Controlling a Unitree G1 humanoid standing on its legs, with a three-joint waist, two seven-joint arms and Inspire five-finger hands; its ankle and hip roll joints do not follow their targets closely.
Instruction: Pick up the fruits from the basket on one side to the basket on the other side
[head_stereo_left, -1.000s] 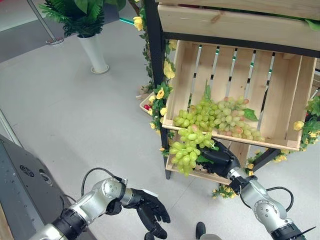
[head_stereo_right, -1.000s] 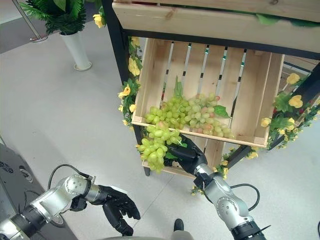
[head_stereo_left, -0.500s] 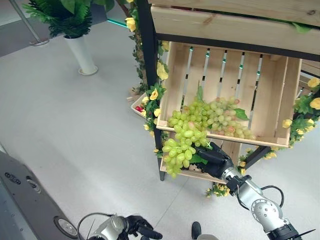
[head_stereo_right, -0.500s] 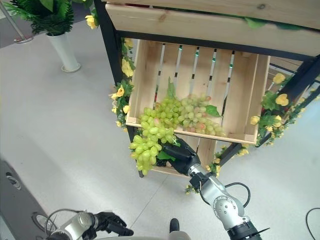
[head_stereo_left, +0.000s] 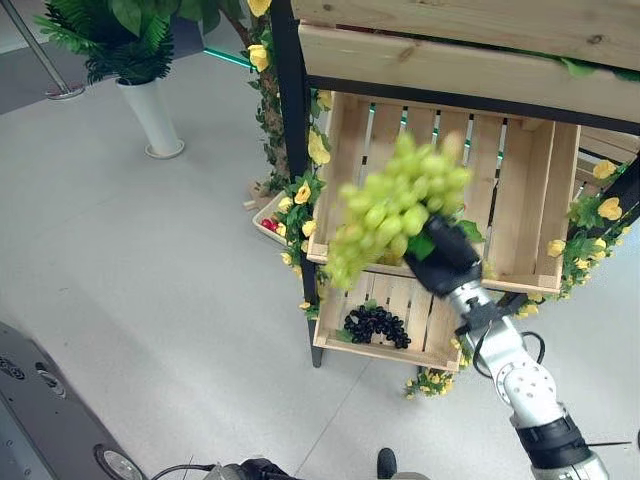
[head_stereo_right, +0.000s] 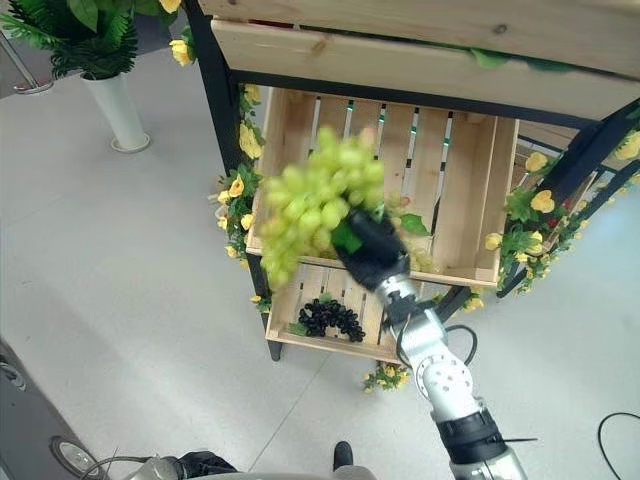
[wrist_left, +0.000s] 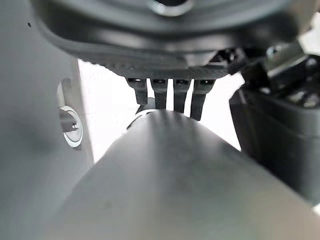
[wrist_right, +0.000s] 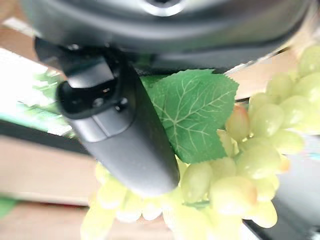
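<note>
Up in front of the slatted wooden crate (head_stereo_left: 520, 190), the right hand (head_stereo_left: 443, 256) holds a bunch of green grapes (head_stereo_left: 392, 208) in the air, its dark fingers closed on the stem end while the fruit trails out toward the robot's left. The bunch is smeared, so single berries are hard to pick out in the head views; the right wrist view gives them better, pale green with a few blushed pink, a green leaf (wrist_right: 195, 112) lying against them and the thumb (wrist_right: 117, 132) pressed across the cluster. The raised bunch and hand cover the middle of the crate, so what lies on its floor behind them cannot be made out. Only a sliver of the left hand (head_stereo_right: 205, 464) shows at the bottom edge of the right eye view, and I cannot tell how its fingers are set; its own wrist view is probably looking at the robot's own grey casing and gives no help.

Below the crate, a lower tray (head_stereo_left: 335, 345) holds a bunch of dark grapes (head_stereo_left: 376, 324), well apart from the green ones. A black post (head_stereo_left: 290, 130) hung with yellow flowers (head_stereo_left: 314, 148) stands at the crate's left edge, and a plank shelf (head_stereo_left: 450, 60) runs close above its open top. More flowers (head_stereo_left: 598, 208) crowd the right side. To the left the grey floor (head_stereo_left: 140, 270) lies open as far as a white planter (head_stereo_left: 150, 118), cut off at the top of the view. No print is readable.
</note>
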